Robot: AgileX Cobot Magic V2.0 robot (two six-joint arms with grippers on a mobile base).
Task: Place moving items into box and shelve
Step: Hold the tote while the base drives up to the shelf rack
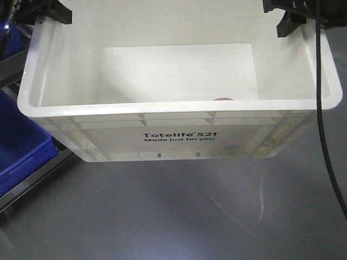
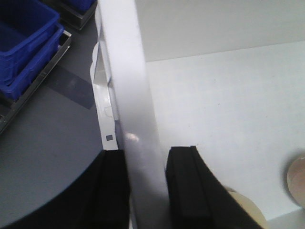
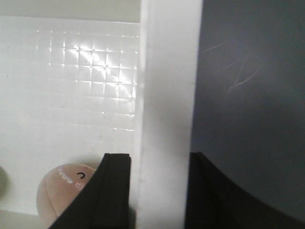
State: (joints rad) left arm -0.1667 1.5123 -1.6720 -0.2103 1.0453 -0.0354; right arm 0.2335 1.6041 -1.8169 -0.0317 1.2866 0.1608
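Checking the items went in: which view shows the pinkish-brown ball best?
The right wrist view: the pinkish-brown ball lies on the box floor, partly behind the right claw. The front view shows only a sliver over the near rim; the left wrist view cuts a round shape off at its right edge, probably it.

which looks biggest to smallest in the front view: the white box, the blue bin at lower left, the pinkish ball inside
1. white box, fills most of the frame
2. blue bin, cut off by the left edge
3. pinkish ball, only a sliver over the near rim, true size unsure
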